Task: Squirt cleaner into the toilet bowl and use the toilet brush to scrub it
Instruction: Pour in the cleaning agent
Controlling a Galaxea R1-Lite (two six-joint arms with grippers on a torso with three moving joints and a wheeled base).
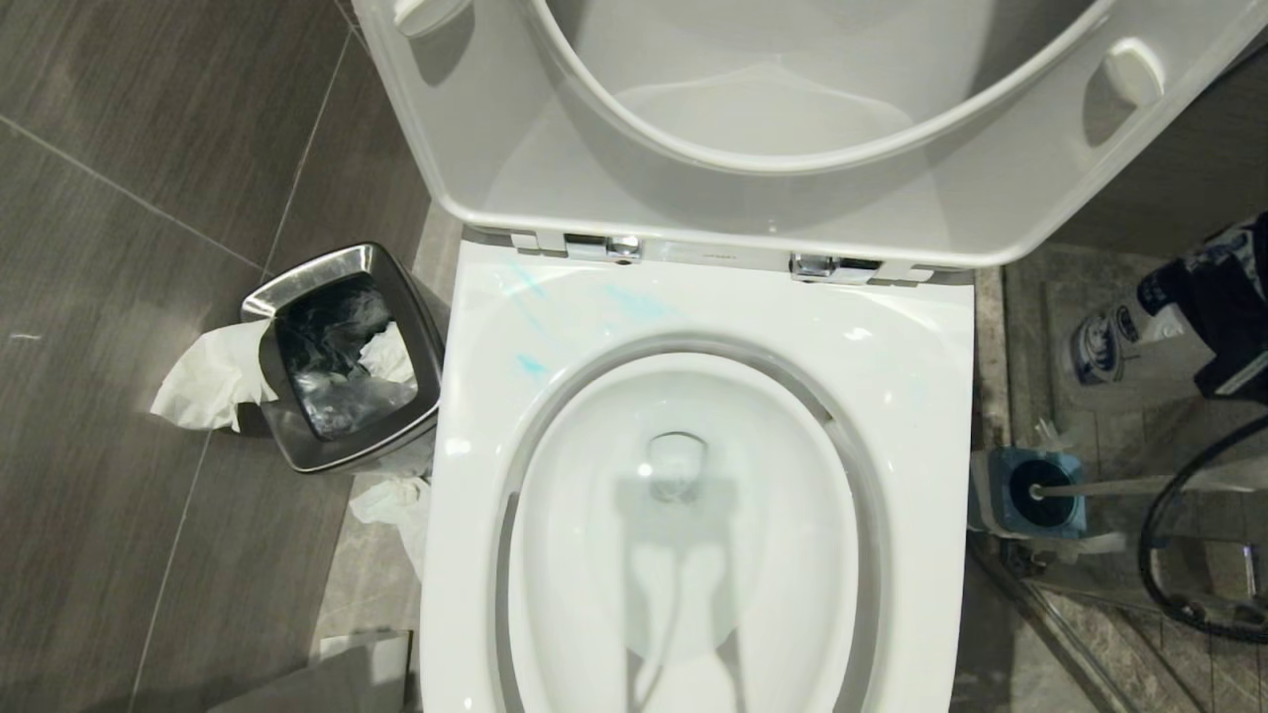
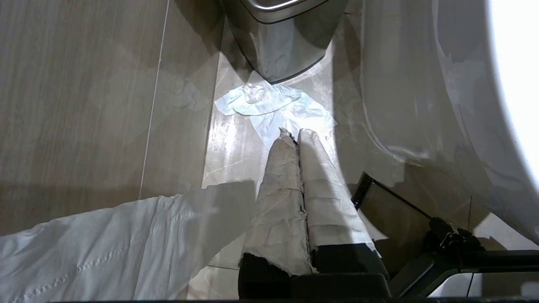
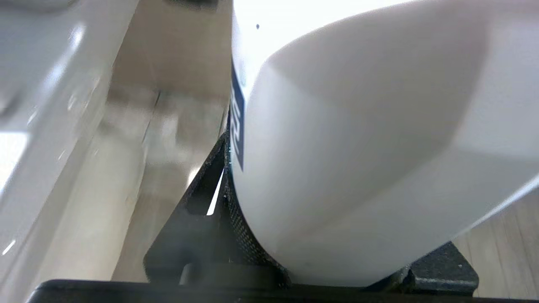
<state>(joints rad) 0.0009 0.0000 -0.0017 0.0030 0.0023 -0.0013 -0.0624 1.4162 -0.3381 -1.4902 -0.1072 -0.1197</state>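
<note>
1. Far left in the head view: steel waste bin [image 1: 342, 356] on the dark floor tiles, stuffed with a dark liner and crumpled tissue [image 1: 208, 376] spilling over its rim; contents hard to make out.
2. Out of the head view, seen only from its own wrist camera: left gripper [image 2: 297, 134] low over the floor beside the toilet's base, its cloth-wrapped fingers [image 2: 282, 189] pressed together on nothing, pointing at more tissue lying by the bin's foot.
3. Centre: toilet bowl [image 1: 911, 396], glossy white, broad squarish rim, seat and lid [image 1: 693, 198] raised and cut off at the top edge; near end of the basin cut off at the bottom edge.
4. On the rim's back-left part: cleaner [image 1: 530, 364] as faint turquoise streaks and one brighter dab, well apart from both sets of fingers.
5. Right of the bowl: toilet brush [image 1: 1109, 486], black head sunk in its blue holder [image 1: 1001, 495], white handle leaning away to the right, its end lost behind a black cable [image 1: 1159, 535]; below the right gripper, not touched by it.
6. Far right, partly cut off: right gripper [image 1: 1223, 317], fingers [image 3: 206, 185] half spread and clamped on a white bottle [image 1: 1119, 342] with a blue-and-white label; bottle filling most of the right wrist view, nozzle hidden.
</note>
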